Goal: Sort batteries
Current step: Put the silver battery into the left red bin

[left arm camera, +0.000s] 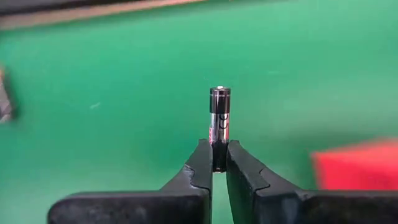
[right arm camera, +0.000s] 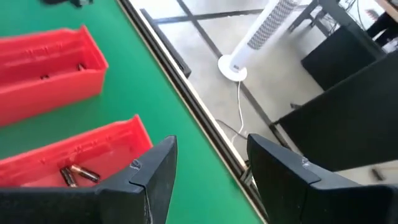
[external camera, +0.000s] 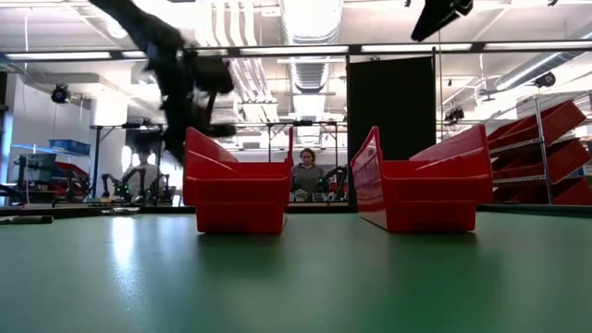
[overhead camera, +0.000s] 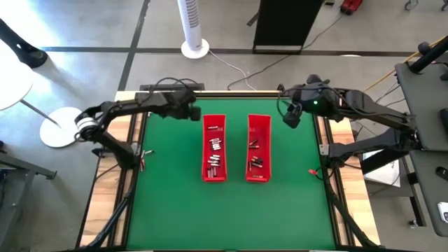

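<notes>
Left pincer (left arm camera: 218, 163) clamped on upright dark silver-capped battery (left arm camera: 219, 115); right pincer (right arm camera: 208, 163) apart, empty.

The lower end of the battery (left arm camera: 219, 124) is hidden between the left gripper's fingers (left arm camera: 200, 168) (its label blurred).

No text, brand or number can be read anywhere. The battery (left arm camera: 219, 118) in the left wrist view carries pale markings on its dark body, too small and blurred to make out. The trays (overhead camera: 214, 147) show no labels.
</notes>
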